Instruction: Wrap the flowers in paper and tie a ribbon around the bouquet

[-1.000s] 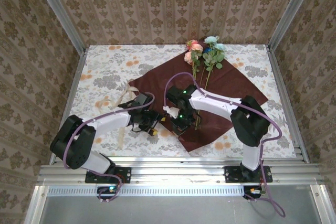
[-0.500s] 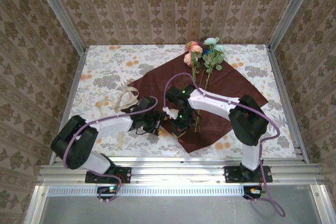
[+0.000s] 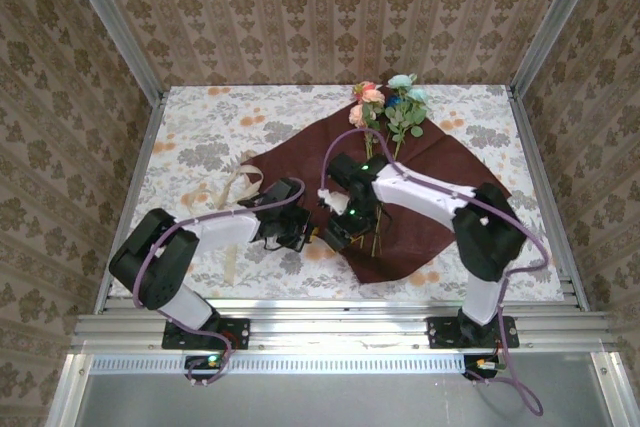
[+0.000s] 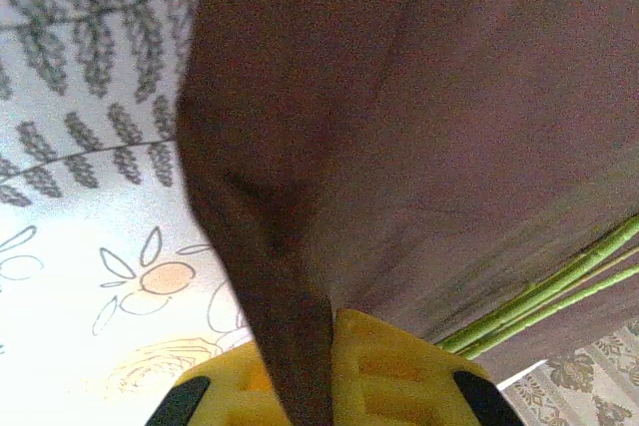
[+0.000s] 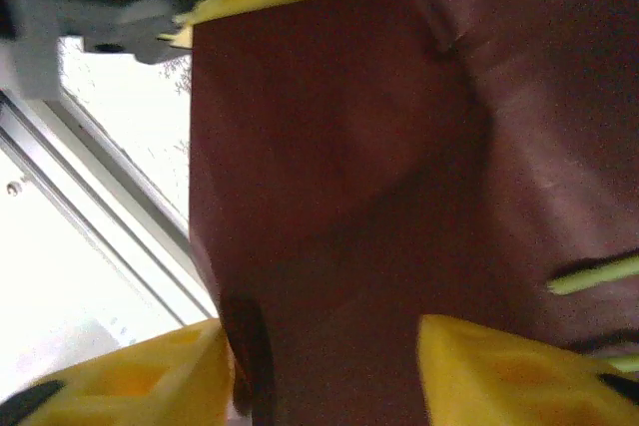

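Observation:
The paper (image 3: 440, 162) lies maroon face up on the tablecloth, with the flowers (image 3: 385, 102) at its far corner and their green stems (image 3: 376, 232) running toward me. My left gripper (image 3: 304, 234) is at the paper's near left edge, shut on a raised fold of the paper (image 4: 300, 246); its fingers (image 4: 399, 366) pinch the sheet. Right beside it, my right gripper (image 3: 335, 237) is open, its yellow fingers (image 5: 499, 366) wide apart with the paper (image 5: 329, 147) spanning the gap. The stems (image 4: 544, 296) show past the fold. The ribbon (image 3: 237, 187) lies loose to the left of the paper.
Patterned walls close in the table on three sides, with metal posts (image 3: 110, 27) at the back corners. A metal rail (image 3: 330, 322) runs along the near edge by the arm bases. The flowered tablecloth (image 3: 200, 127) is bare at the far left.
My left gripper has moved right to the paper's near left edge and drawn it up into a fold. The right gripper has shifted slightly back and right, staying beside it.

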`<state>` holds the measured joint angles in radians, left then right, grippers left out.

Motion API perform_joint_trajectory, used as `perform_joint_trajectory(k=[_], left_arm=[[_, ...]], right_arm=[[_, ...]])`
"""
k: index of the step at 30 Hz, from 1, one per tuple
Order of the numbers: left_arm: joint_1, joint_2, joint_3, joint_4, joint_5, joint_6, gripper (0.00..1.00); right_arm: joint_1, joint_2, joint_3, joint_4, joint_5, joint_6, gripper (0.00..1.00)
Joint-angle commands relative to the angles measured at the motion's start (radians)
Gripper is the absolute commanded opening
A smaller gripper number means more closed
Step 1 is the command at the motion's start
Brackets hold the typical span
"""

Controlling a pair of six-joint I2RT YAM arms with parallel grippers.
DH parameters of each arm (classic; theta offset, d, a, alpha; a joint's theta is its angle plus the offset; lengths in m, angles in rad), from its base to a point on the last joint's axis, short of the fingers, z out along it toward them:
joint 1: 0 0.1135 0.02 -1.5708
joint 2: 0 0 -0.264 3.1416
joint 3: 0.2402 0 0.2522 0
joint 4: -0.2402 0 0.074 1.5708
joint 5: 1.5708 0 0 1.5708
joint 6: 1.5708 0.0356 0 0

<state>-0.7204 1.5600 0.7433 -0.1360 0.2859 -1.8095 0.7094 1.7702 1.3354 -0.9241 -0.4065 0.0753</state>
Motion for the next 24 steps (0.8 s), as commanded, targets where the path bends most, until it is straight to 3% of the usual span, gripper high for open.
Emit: perform_joint_trajectory(k=[1, 10, 13, 15, 20, 24], left_arm=[[0.032, 0.022, 0.057, -0.100, 0.016, 0.029, 0.00], [0.116, 0.053, 0.105, -0.156, 0.057, 0.050, 0.00], [0.144, 0.071, 0.109, -0.145, 0.079, 0.057, 0.00], [0.158, 0.084, 0.107, -0.130, 0.095, 0.057, 0.00], [0.180, 0.091, 0.109, -0.126, 0.107, 0.068, 0.00], [0.187, 0.095, 0.113, -0.132, 0.117, 0.080, 0.00]], right_arm=[[-0.039, -0.158, -0.060, 0.109, 0.095, -0.010, 0.58], [-0.182, -0.494, -0.364, 0.439, 0.251, -0.056, 0.62], [-0.207, -0.634, -0.476, 0.554, 0.214, -0.100, 0.63], [-0.201, -0.724, -0.529, 0.564, 0.113, -0.196, 0.66], [-0.036, -0.883, -0.626, 0.505, 0.124, -0.456, 0.76], [0.118, -0.859, -0.644, 0.403, 0.207, -0.593, 0.78]])
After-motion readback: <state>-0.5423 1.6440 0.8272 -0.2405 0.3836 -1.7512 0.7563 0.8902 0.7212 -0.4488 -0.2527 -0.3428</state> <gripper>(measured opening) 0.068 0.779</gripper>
